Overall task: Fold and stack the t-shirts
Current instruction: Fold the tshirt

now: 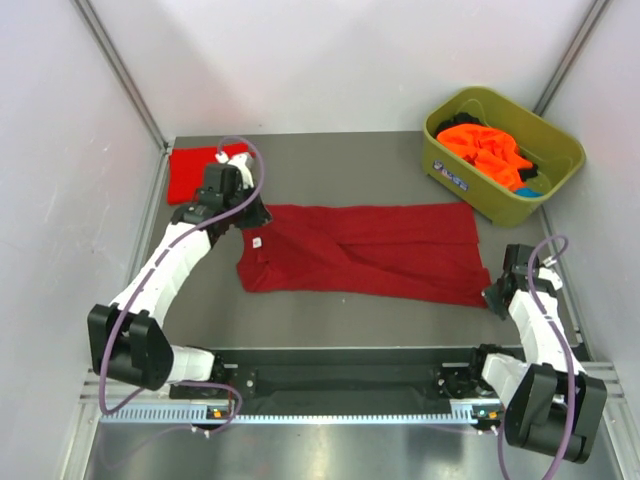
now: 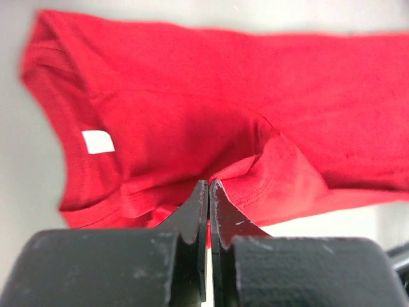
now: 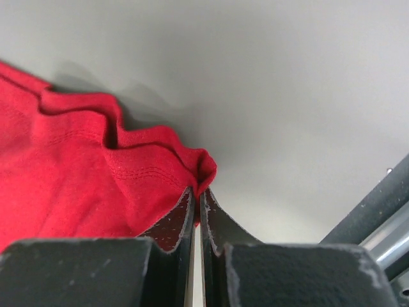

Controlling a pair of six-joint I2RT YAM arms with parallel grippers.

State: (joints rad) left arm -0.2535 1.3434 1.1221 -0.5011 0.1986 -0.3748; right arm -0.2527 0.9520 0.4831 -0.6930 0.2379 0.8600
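Left hand (image 2: 209, 187) and right hand (image 3: 197, 193) both pinch the one crimson t-shirt (image 1: 380, 250); one folded red t-shirt (image 1: 192, 172) lies nearby.

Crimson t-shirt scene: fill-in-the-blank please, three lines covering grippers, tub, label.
The left gripper and right gripper are both ____ on the crimson t-shirt.
The brightest cloth in the olive-green tub is ____.
The white neck label shows in the ____ wrist view.
Missing: shut; orange; left.
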